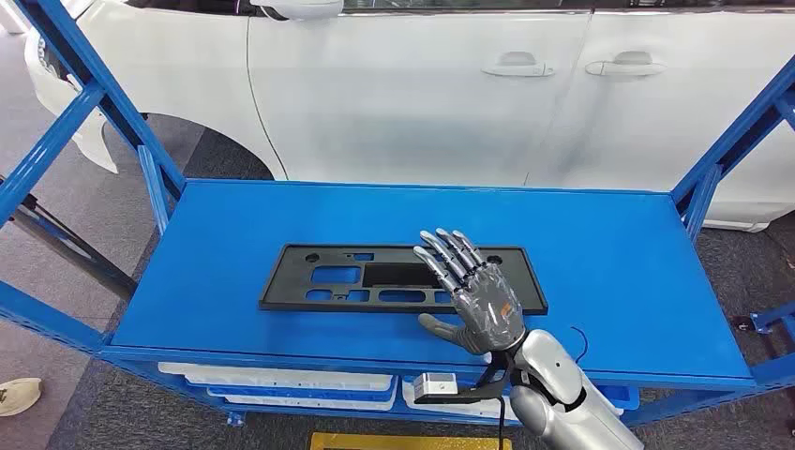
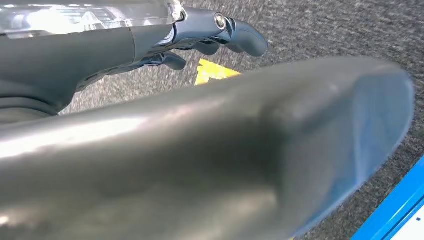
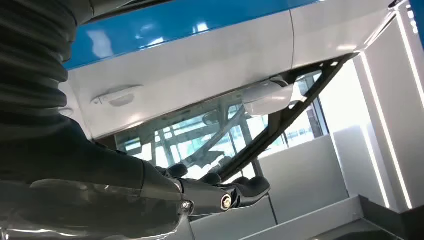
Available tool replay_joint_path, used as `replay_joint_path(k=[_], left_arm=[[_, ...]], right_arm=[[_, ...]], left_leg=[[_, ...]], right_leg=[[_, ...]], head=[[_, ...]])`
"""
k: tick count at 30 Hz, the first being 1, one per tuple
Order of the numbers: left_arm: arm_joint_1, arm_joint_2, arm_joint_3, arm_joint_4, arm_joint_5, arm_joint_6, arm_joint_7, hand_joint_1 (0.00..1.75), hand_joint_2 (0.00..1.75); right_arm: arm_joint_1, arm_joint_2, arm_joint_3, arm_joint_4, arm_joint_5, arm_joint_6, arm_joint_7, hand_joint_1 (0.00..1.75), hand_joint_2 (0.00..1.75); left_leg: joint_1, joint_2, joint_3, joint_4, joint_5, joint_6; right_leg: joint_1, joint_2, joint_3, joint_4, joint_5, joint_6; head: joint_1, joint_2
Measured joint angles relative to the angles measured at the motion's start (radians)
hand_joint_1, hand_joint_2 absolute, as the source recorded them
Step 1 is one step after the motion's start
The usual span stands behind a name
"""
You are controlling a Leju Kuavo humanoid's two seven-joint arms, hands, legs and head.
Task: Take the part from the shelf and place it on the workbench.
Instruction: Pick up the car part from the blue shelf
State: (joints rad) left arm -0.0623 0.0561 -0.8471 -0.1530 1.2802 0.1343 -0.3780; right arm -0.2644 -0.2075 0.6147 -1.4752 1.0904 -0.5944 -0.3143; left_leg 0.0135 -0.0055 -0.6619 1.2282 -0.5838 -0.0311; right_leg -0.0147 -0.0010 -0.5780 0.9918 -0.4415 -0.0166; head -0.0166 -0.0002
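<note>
Presently, findings as observed:

Part: a flat black panel (image 1: 403,278) with several cut-outs, lying flat on the top deck of the blue shelf (image 1: 609,253), towards the front edge and slightly left of the deck's middle.

Long axis: runs left to right across the robot's front, roughly parallel to the deck's front edge.

Right hand (image 1: 473,295): palm down, fingers spread and extended forward, holding nothing. In the head view the fingers overlap the panel's right-hand portion; whether they press on it or hover just above cannot be told. The thumb points left over the bare deck, just in front of the panel's near edge.

Left hand (image 2: 210,37): hangs low over grey carpet, well apart from the shelf deck. Its dark fingers look loosely curved with nothing in them; judged empty, though much of it is hidden.

Key relation: the panel lies directly under and to the left of the right hand, so the right hand is plainly the nearer. Most of the panel's length extends leftward beyond that hand.

Judgement on step: reach is made, grasp not yet secured.

Risk: a hold taken this far toward the right end may let the long left portion droop or swing.

Surroundings: a white car (image 1: 422,84) stands behind the shelf.
</note>
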Motion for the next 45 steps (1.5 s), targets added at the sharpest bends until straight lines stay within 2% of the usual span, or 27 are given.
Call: replay_joint_path(k=[3, 4, 6, 7, 8, 9, 12, 14, 16, 17, 18, 19, 20, 22, 23, 24, 27, 28, 30, 32, 33, 34, 35, 37, 39, 43, 45], left_arm=[[0.002, 0.000, -0.003, 0.000, 0.000, -0.003, 0.000, 0.00, 0.00], [0.003, 0.000, -0.005, 0.000, 0.000, -0.005, 0.000, 0.00, 0.00], [0.001, 0.000, -0.009, 0.000, -0.001, -0.008, -0.001, 0.00, 0.00], [0.000, 0.000, -0.011, 0.000, -0.001, -0.009, -0.001, 0.00, 0.00], [-0.002, 0.000, -0.014, 0.000, -0.001, -0.010, -0.002, 0.00, 0.00], [-0.003, 0.000, -0.017, 0.000, -0.001, -0.011, -0.002, 0.00, 0.00], [-0.003, -0.001, -0.023, 0.000, 0.001, -0.010, -0.001, 0.00, 0.00], [-0.003, -0.003, -0.026, 0.000, 0.004, -0.009, -0.001, 0.00, 0.00], [-0.003, -0.003, -0.028, 0.000, 0.007, -0.009, 0.000, 0.00, 0.00], [-0.002, -0.003, -0.029, 0.000, 0.007, -0.009, 0.001, 0.00, 0.00], [-0.002, -0.003, -0.030, 0.000, 0.007, -0.009, 0.001, 0.00, 0.00], [-0.002, -0.002, -0.031, 0.000, 0.007, -0.009, 0.002, 0.00, 0.00], [-0.001, -0.002, -0.034, 0.000, 0.007, -0.009, 0.002, 0.00, 0.00], [-0.002, -0.003, -0.040, 0.000, 0.007, -0.009, 0.004, 0.00, 0.00], [-0.003, -0.003, -0.043, 0.000, 0.007, -0.009, 0.004, 0.00, 0.00], [-0.004, -0.003, -0.045, 0.000, 0.008, -0.009, 0.003, 0.00, 0.00], [-0.005, -0.003, -0.051, 0.000, 0.009, -0.008, 0.001, 0.00, 0.00], [-0.005, -0.003, -0.052, 0.000, 0.009, -0.008, -0.001, 0.00, 0.00], [-0.007, -0.003, -0.054, 0.000, 0.010, -0.007, -0.004, 0.00, 0.00], [-0.008, -0.003, -0.056, 0.000, 0.010, -0.006, -0.007, 0.00, 0.00], [-0.008, -0.003, -0.057, 0.000, 0.010, -0.006, -0.008, 0.00, 0.00], [-0.007, -0.003, -0.058, 0.000, 0.010, -0.005, -0.008, 0.00, 0.00], [-0.007, -0.002, -0.060, 0.000, 0.010, -0.005, -0.008, 0.00, 0.00], [-0.010, 0.000, -0.064, 0.000, 0.010, -0.003, -0.008, 0.00, 0.00], [-0.013, 0.000, -0.068, 0.000, 0.010, -0.002, -0.007, 0.00, 0.00], [-0.014, 0.000, -0.075, 0.000, 0.010, 0.001, -0.007, 0.00, 0.00], [-0.016, 0.001, -0.078, 0.000, 0.009, -0.001, -0.010, 0.00, 0.00]], right_arm=[[0.004, 0.000, 0.019, 0.015, 0.024, 0.016, 0.001, 0.00, 1.75], [0.004, 0.001, 0.031, 0.024, 0.041, 0.024, 0.004, 0.00, 1.75], [-0.001, 0.009, 0.060, 0.048, 0.080, 0.039, 0.012, 0.00, 1.75], [-0.005, 0.015, 0.076, 0.061, 0.095, 0.046, 0.016, 0.00, 1.75], [-0.010, 0.022, 0.091, 0.074, 0.106, 0.054, 0.018, 0.00, 1.75], [-0.015, 0.029, 0.106, 0.087, 0.113, 0.061, 0.019, 0.00, 1.75], [-0.035, 0.040, 0.144, 0.120, 0.122, 0.084, 0.019, 0.00, 1.75], [-0.058, 0.041, 0.164, 0.135, 0.113, 0.104, 0.019, 0.00, 1.75], [-0.079, 0.040, 0.181, 0.148, 0.097, 0.121, 0.019, 0.00, 1.75], [-0.085, 0.040, 0.187, 0.154, 0.090, 0.125, 0.019, 0.00, 1.75], [-0.088, 0.039, 0.193, 0.158, 0.083, 0.127, 0.018, 0.00, 1.75], [-0.092, 0.039, 0.200, 0.162, 0.077, 0.127, 0.017, 0.00, 1.75], [-0.098, 0.039, 0.207, 0.167, 0.070, 0.124, 0.015, 0.00, 1.75], [-0.114, 0.039, 0.224, 0.180, 0.056, 0.113, 0.011, 0.00, 1.75], [-0.120, 0.041, 0.232, 0.186, 0.050, 0.107, 0.008, 0.00, 1.75], [-0.125, 0.044, 0.241, 0.194, 0.046, 0.102, 0.006, 0.00, 1.75], [-0.134, 0.063, 0.266, 0.218, 0.037, 0.097, -0.002, 0.00, 1.75], [-0.140, 0.074, 0.275, 0.226, 0.034, 0.097, -0.004, 0.00, 1.75], [-0.158, 0.098, 0.290, 0.245, 0.025, 0.097, -0.006, 0.00, 1.75], [-0.174, 0.122, 0.305, 0.269, 0.017, 0.100, -0.005, 0.00, 1.75], [-0.179, 0.134, 0.311, 0.283, 0.014, 0.101, -0.003, 0.00, 1.75], [-0.184, 0.146, 0.316, 0.299, 0.011, 0.101, 0.000, 0.00, 1.75], [-0.190, 0.161, 0.319, 0.316, 0.010, 0.101, 0.003, 0.00, 1.75], [-0.204, 0.193, 0.324, 0.355, 0.011, 0.096, 0.010, 0.00, 1.75], [-0.219, 0.226, 0.329, 0.396, 0.013, 0.088, 0.014, 0.00, 1.75], [-0.246, 0.287, 0.340, 0.473, 0.025, 0.079, 0.018, 0.00, 1.75], [-0.260, 0.316, 0.345, 0.505, 0.028, 0.077, 0.025, 0.00, 1.75]], left_leg=[[0.000, 0.000, -0.040, 0.069, -0.006, -0.001], [0.000, 0.000, -0.034, 0.048, 0.018, 0.000], [-0.001, 0.000, 0.027, -0.088, 0.094, 0.007], [-0.002, 0.000, 0.060, -0.157, 0.120, 0.012], [-0.004, -0.001, 0.081, -0.204, 0.134, 0.017], [-0.006, -0.001, 0.090, -0.224, 0.136, 0.022], [-0.005, -0.003, 0.093, -0.232, 0.138, 0.038], [0.000, -0.001, 0.097, -0.240, 0.144, 0.049], [-0.001, 0.001, 0.097, -0.242, 0.145, 0.055], [-0.001, 0.001, 0.096, -0.241, 0.145, 0.056], [-0.002, 0.001, 0.096, -0.240, 0.144, 0.056], [-0.002, 0.000, 0.097, -0.239, 0.144, 0.056], [-0.002, -0.001, 0.098, -0.238, 0.143, 0.054], [-0.004, -0.003, 0.099, -0.234, 0.139, 0.049], [-0.006, -0.003, 0.098, -0.232, 0.138, 0.045], [-0.007, -0.003, 0.097, -0.231, 0.136, 0.040], [-0.006, -0.002, 0.097, -0.231, 0.133, 0.023], [-0.005, -0.002, 0.091, -0.215, 0.122, 0.018], [-0.002, -0.001, 0.049, -0.122, 0.067, 0.008], [-0.001, -0.001, -0.016, 0.016, 0.006, 0.002], [-0.001, -0.001, -0.037, 0.057, -0.003, 0.001], [-0.001, 0.000, -0.040, 0.061, 0.008, 0.000], [-0.001, 0.000, -0.022, 0.020, 0.038, 0.001], [-0.001, 0.001, 0.047, -0.126, 0.107, 0.006], [-0.004, 0.000, 0.089, -0.215, 0.135, 0.016], [-0.004, -0.001, 0.090, -0.228, 0.139, 0.038], [-0.002, 0.001, 0.090, -0.232, 0.143, 0.048]], right_leg=[[0.002, 0.000, 0.001, 0.001, -0.002, -0.002], [0.003, 0.001, 0.003, 0.002, -0.004, -0.002], [0.004, 0.002, 0.011, 0.003, -0.009, 0.001], [0.006, 0.003, 0.013, 0.005, -0.012, 0.005], [0.007, 0.004, 0.014, 0.006, -0.014, 0.009], [0.009, 0.004, 0.014, 0.006, -0.015, 0.014], [0.010, 0.004, 0.014, 0.008, -0.019, 0.028], [0.009, 0.003, -0.012, 0.068, -0.058, 0.038], [0.005, 0.003, -0.078, 0.207, -0.125, 0.045], [0.004, 0.003, -0.110, 0.272, -0.147, 0.047], [0.003, 0.003, -0.129, 0.308, -0.152, 0.049], [0.002, 0.003, -0.128, 0.301, -0.134, 0.049], [0.001, 0.003, -0.104, 0.248, -0.099, 0.047], [0.003, 0.002, -0.033, 0.095, -0.029, 0.040], [0.005, 0.002, -0.009, 0.040, -0.011, 0.035], [0.007, 0.002, 0.002, 0.014, -0.007, 0.031], [0.009, 0.003, 0.003, 0.005, -0.005, 0.015], [0.007, 0.003, 0.004, 0.002, -0.002, 0.009], [0.004, 0.001, 0.006, -0.004, 0.000, -0.001], [0.005, 0.000, 0.006, -0.003, 0.000, -0.004], [0.006, 0.000, 0.005, -0.002, -0.001, -0.005], [0.006, 0.000, 0.005, 0.000, -0.002, -0.005], [0.006, 0.001, 0.006, 0.002, -0.003, -0.004], [0.008, 0.002, 0.007, 0.007, -0.008, 0.000], [0.011, 0.002, 0.005, 0.011, -0.010, 0.008], [0.010, 0.002, -0.002, 0.024, -0.020, 0.027], [0.008, 0.002, -0.038, 0.105, -0.069, 0.036]], head=[[0.000, 0.000], [0.000, 0.000], [0.000, 0.000], [0.000, 0.000], [0.001, 0.000], [0.001, 0.000], [0.001, 0.000], [0.005, 0.000], [0.008, 0.000], [0.008, 0.000], [0.008, 0.000], [0.009, 0.000], [0.009, 0.000], [0.009, 0.000], [0.009, 0.000], [0.009, 0.000], [0.008, 0.000], [0.008, 0.000], [0.006, 0.000], [0.005, 0.000], [0.006, 0.000], [0.005, 0.000], [0.005, 0.000], [0.006, 0.000], [0.006, 0.000], [0.007, 0.000], [0.008, 0.000]])
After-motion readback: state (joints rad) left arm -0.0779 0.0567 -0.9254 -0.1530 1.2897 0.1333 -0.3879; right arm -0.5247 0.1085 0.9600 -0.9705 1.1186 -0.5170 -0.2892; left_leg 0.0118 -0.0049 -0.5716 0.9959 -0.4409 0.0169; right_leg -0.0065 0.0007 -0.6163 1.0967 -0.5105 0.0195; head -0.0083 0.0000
